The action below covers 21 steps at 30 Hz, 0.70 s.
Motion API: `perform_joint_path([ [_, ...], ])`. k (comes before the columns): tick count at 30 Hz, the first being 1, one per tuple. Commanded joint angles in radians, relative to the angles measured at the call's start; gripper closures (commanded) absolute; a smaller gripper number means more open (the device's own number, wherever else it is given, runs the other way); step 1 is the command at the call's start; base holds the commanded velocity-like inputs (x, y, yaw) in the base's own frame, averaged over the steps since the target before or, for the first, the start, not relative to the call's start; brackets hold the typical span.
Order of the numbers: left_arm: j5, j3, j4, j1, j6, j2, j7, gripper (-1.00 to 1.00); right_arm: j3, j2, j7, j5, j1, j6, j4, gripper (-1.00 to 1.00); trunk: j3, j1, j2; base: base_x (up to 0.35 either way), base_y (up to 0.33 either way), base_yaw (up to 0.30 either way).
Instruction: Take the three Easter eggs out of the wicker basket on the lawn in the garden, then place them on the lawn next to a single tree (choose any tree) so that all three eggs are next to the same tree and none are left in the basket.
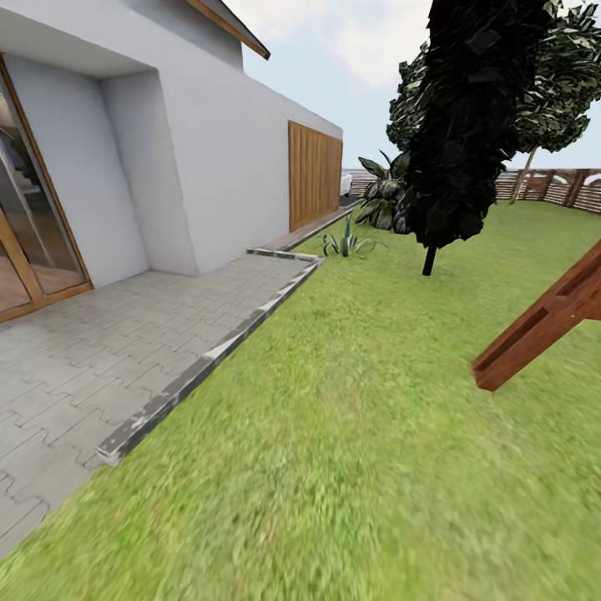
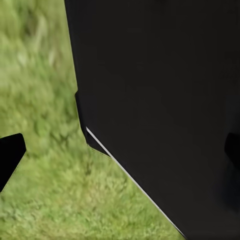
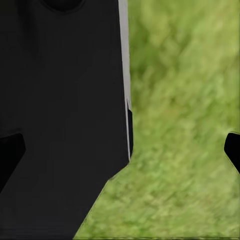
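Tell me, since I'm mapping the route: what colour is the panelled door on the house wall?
Warm orange-brown wood, the door; the head view shows it best.

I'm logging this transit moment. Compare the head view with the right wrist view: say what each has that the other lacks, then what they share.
Head view alone: the white house with a paved patio, a dark columnar tree, a thin-trunked tree by the slat fence, and a reddish wooden beam at the right edge.

Right wrist view alone: a large black body of the robot close to the camera, with dark fingertips at the picture's edges.

Both: the lawn.
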State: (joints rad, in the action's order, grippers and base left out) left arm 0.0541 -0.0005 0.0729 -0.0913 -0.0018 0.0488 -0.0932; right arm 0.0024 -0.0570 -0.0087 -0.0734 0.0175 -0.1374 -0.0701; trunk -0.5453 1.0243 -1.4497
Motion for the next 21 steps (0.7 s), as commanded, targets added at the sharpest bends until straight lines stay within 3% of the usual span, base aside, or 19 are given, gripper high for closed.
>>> perform_joint_path([
  [1,0.006,0.000,0.002,-0.001,0.000,0.000,-0.003,-1.00,0.000,0.000,0.000,-0.008,-0.001,-0.006,-0.003,-1.00,0.000,0.001,0.000,0.338,0.000,-0.074],
  [9,0.006,0.000,0.002,-0.001,0.000,0.000,-0.003,-1.00,0.000,0.002,-0.002,-0.007,-0.001,-0.007,-0.005,-1.00,0.000,0.001,0.000,0.338,0.000,-0.169],
  [21,0.006,0.000,0.002,-0.001,0.000,0.000,-0.003,-1.00,0.001,0.004,-0.004,-0.006,-0.001,-0.006,-0.006,-1.00,0.000,0.001,0.000,0.339,0.000,-0.020],
])
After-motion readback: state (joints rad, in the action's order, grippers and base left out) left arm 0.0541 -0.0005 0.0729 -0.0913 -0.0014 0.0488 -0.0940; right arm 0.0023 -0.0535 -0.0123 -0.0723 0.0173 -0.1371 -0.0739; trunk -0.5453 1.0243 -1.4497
